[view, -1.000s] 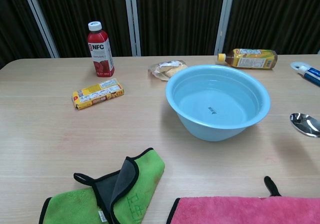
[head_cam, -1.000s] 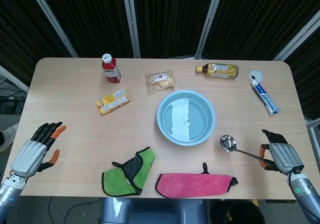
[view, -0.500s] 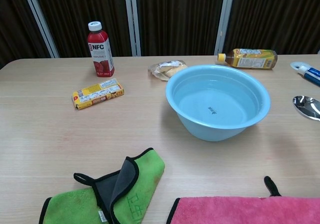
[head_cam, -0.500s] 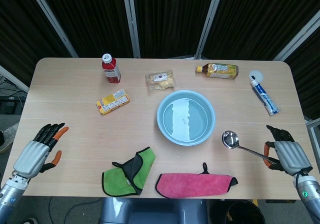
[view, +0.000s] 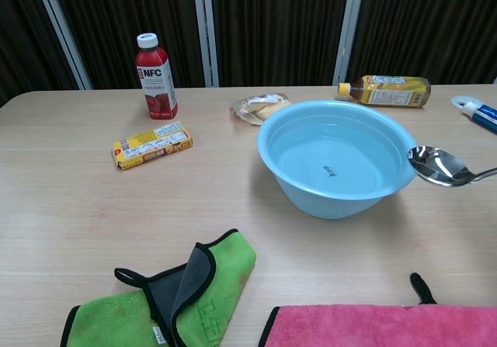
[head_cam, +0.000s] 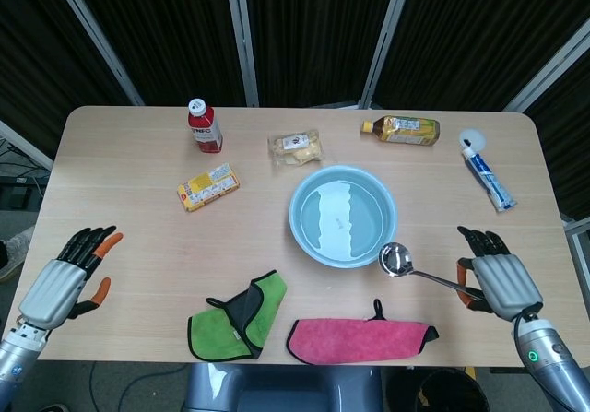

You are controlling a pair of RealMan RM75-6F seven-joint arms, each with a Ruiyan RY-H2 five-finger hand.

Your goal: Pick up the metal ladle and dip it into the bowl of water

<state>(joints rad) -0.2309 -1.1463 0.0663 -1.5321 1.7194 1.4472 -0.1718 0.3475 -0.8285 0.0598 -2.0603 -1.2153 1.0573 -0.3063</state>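
right hand (head_cam: pixel 498 284) grasps shiny metal ladle (head_cam: pixel 397 259) | round blue bowl (head_cam: pixel 343 215) — left hand (head_cam: pixel 66 278) released

The right hand (head_cam: pixel 496 283) gripped the metal ladle (head_cam: pixel 417 270) near the table's (head_cam: pixel 138 218) right edge, its scoop at the water bowl's (head_cam: pixel 343 216) rim. The left hand (head_cam: pixel 66 279) hovered spread at the left front corner.
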